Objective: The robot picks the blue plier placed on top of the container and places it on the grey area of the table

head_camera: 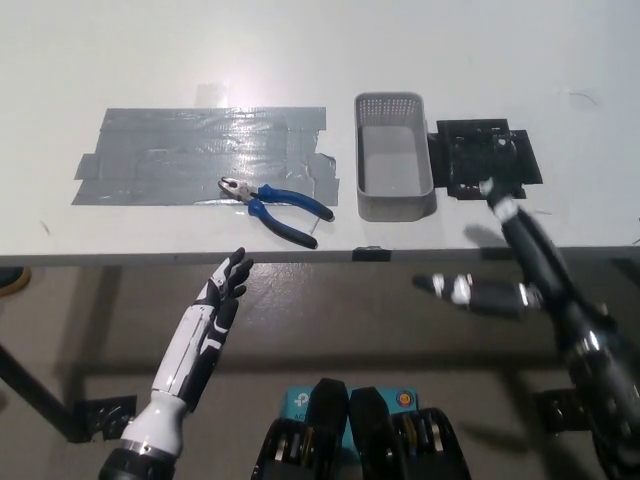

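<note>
The blue-handled plier (pixel 276 207) lies on the white table at the right end of the grey taped area (pixel 200 155), its jaws on the tape and its handles pointing right toward the container. The grey container (pixel 394 155) stands just right of it with nothing inside. My black right hand (pixel 510 270) reaches over the table's front edge at the right, fingers spread, holding nothing. My white left hand (pixel 222 292) is at the lower left below the table edge, fingers apart and holding nothing.
A black square pad (pixel 487 160) lies right of the container. The table's front edge (pixel 300 257) runs across the picture, with floor and table legs below it.
</note>
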